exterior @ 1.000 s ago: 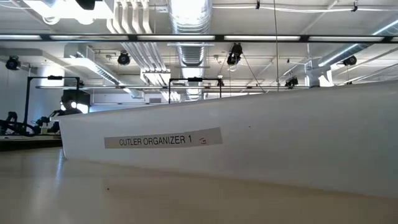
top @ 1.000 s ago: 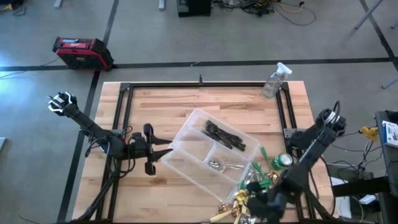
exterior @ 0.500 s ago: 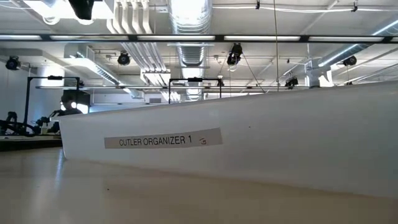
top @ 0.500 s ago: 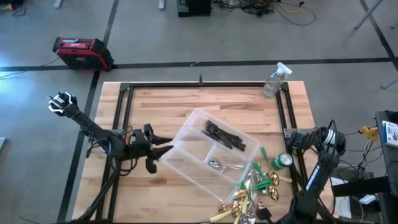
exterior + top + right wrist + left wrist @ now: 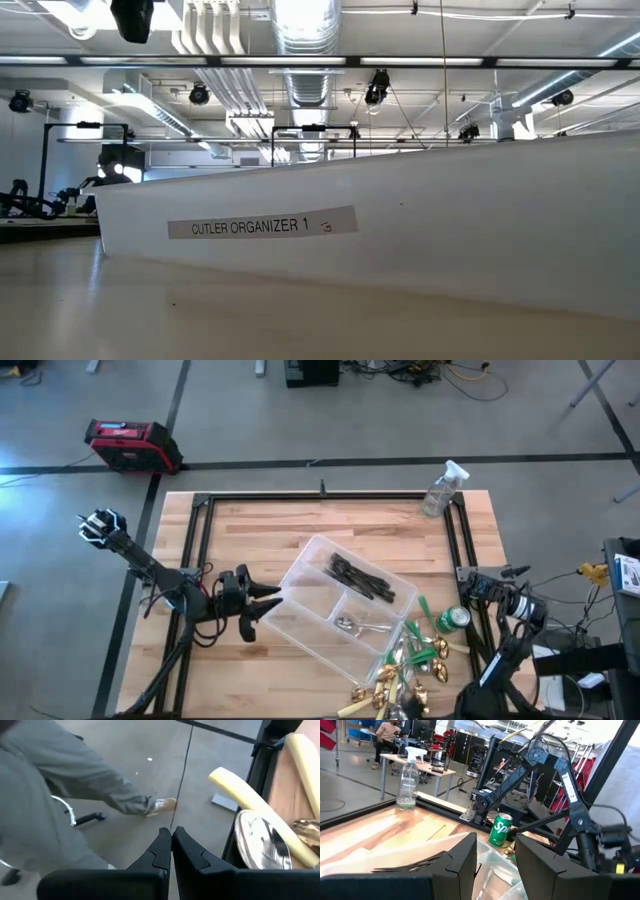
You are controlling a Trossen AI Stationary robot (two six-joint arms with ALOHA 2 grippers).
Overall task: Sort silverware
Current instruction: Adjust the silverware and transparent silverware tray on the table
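Holding my left gripper [image 5: 272, 600] high above the organizer's [image 5: 300, 575] 9 o'clock corner, fingers [image 5: 462, 862] apart with nothing between them, tips well above the clear wall.

Right gripper [image 5: 171, 845]: fingers pressed together, empty, hanging past the table's [image 5: 250, 530] near edge at about 5 o'clock. Its wrist view looks down at bare floor and a person's legs and shoe (keep clear of that).

Task items, high view:
- Dark forks [image 5: 360, 580] already in the organizer's long compartment, toward 12 o'clock.
- One silver spoon [image 5: 350, 625] in a smaller compartment.
- Unsorted pile [image 5: 405, 670] of gold, green-handled and cream-handled pieces on the table at the organizer's 4 o'clock, running to the near edge.
- Green can [image 5: 455, 618] just beside the pile; spray bottle [image 5: 440, 490] far off at 1 o'clock. Neither is mine to sort.

Judgement: most of the sorting remains.

Risks from here:
1. Left fingers nudging the organizer; it is light and sits askew, so a push could slide it into the pile.
2. Right arm returning over the edge could sweep a cream-handled knife [image 5: 250, 805] or the spoon beside it off the table, since they lie at the rim.
3. Pieces overlap in the pile, so a pinch may lift two, or tip the can.
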